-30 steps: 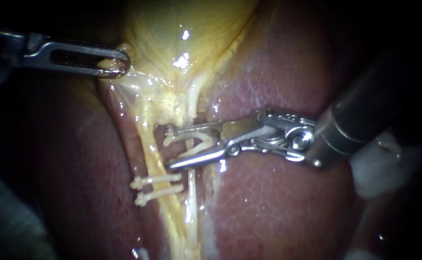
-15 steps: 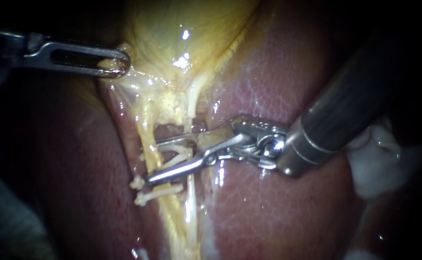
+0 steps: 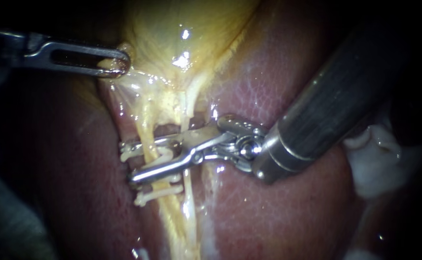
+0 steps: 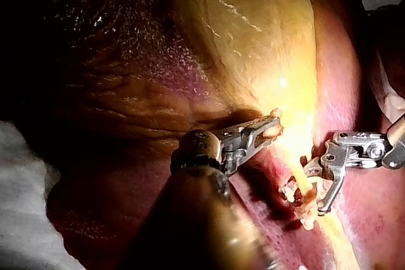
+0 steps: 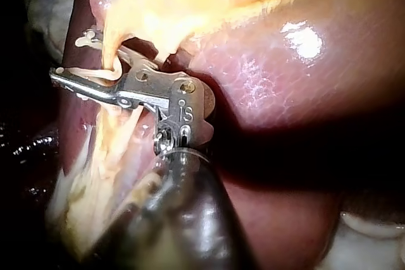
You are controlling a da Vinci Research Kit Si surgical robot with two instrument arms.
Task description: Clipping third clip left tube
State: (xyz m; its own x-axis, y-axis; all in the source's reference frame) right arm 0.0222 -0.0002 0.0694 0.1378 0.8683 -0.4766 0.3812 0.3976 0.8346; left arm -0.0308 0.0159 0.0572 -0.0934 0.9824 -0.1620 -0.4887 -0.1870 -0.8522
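- The left tube [image 3: 149, 139] is what can suffer here. If I squeeze while the open end of the third clip [image 3: 124, 155] catches the thin tissue beyond the tube, the clip may not lock, or it may hold only a part of the tube.
- This tube lies between the jaws of my right instrument [image 3: 129, 161]. It crosses them at about the middle of their length, and the jaw tips reach past it to its far side.
- These jaws stand apart, but both grasp the third clip loaded between them. I judge that it is not yet pressed closed.
- Just beside my lower jaw sit the two placed clips [image 3: 155, 194]. If I drift toward them, the new one could land upon the nearer one.
- The right tube [image 3: 187, 202] passes near the hinge of my jaws. I cannot tell if it is inside them or behind.
- Farther off, my left instrument [image 3: 117, 65] is clenched on the edge of the gallbladder [image 3: 172, 33]. A slip there would slacken the tube.
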